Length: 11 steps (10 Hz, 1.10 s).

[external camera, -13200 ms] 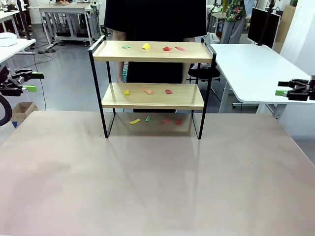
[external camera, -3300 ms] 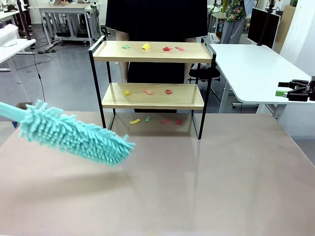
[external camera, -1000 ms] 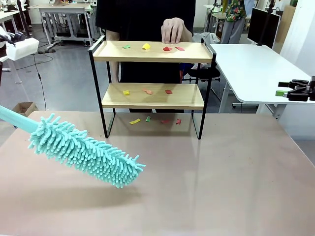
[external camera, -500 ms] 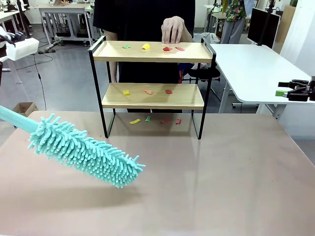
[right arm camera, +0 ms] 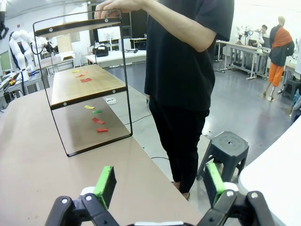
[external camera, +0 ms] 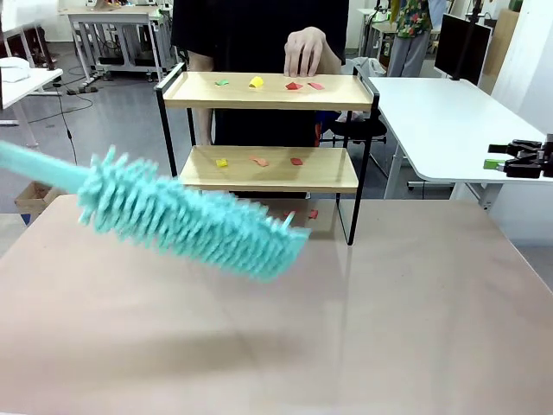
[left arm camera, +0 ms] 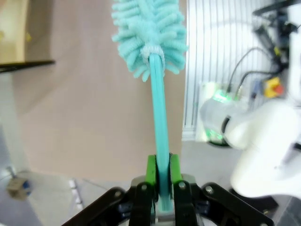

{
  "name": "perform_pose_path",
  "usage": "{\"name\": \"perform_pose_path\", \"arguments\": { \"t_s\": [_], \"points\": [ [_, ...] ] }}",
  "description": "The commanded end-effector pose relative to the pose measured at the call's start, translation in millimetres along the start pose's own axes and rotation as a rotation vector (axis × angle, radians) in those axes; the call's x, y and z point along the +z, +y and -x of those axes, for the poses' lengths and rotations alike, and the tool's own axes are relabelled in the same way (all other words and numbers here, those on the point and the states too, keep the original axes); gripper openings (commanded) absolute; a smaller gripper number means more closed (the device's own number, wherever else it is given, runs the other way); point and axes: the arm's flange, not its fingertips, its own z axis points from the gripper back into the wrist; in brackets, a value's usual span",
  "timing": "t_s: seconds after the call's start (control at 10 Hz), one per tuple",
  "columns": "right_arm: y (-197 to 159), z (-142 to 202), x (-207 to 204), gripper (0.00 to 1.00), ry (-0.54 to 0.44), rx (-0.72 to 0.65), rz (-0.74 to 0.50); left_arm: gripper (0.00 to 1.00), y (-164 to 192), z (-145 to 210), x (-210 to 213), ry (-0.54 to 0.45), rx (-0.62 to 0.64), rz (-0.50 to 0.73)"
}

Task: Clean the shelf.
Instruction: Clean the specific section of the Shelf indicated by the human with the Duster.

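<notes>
Front view: duster (external camera: 194,220) swung toward the shelf (external camera: 268,102)
Left gripper (left arm camera: 162,172), clamped on its handle, carried the blurred head from eight o'clock toward the shelf at twelve; sweeping looked imminent. Right gripper (right arm camera: 160,181) waited at three, wide, empty.

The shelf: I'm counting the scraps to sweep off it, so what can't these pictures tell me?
- Front view: the blurred duster covers most scraps on the table under the shelf.
- Right wrist view: the top board is edge-on, its scraps hidden.
- Left wrist view: the picture's edge cuts off most of the shelf.
</notes>
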Motion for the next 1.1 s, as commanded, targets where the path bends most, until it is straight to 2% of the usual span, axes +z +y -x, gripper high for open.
{"name": "perform_pose_path", "arguments": {
  "t_s": [0.0, 0.1, 0.2, 0.3, 0.6, 0.8, 1.0],
  "points": [
    [0.4, -3.0, -1.3, 1.0, -0.001, 0.005, -0.003, 0.14, -21.1, -29.7, 41.2, -0.151, 0.08, -0.012],
    [0.4, -3.0, -1.3, 1.0, -0.001, 0.005, -0.003, 0.14, -35.3, -53.2, 62.2, -0.212, 0.146, -0.009],
    [0.4, -3.0, -1.3, 1.0, -0.001, 0.005, -0.003, 0.14, -53.2, -78.6, 82.4, -0.261, 0.201, -0.052],
    [0.4, -3.0, -1.3, 1.0, -0.001, 0.005, -0.003, 0.14, -68.9, -103.6, 97.4, -0.336, 0.315, -0.109],
    [0.4, -3.0, -1.3, 1.0, -0.001, 0.005, -0.003, 0.14, -87.4, -182.1, 118.7, -0.481, 0.63, -0.355],
    [0.4, -3.0, -1.3, 1.0, -0.001, 0.005, -0.003, 0.14, -75.1, -239.3, 112.2, -0.502, 0.792, -0.463],
    [0.4, -3.0, -1.3, 1.0, -0.001, 0.005, -0.003, 0.14, -46.6, -300.8, 97.4, -0.435, 0.858, -0.491]
  ]
}}
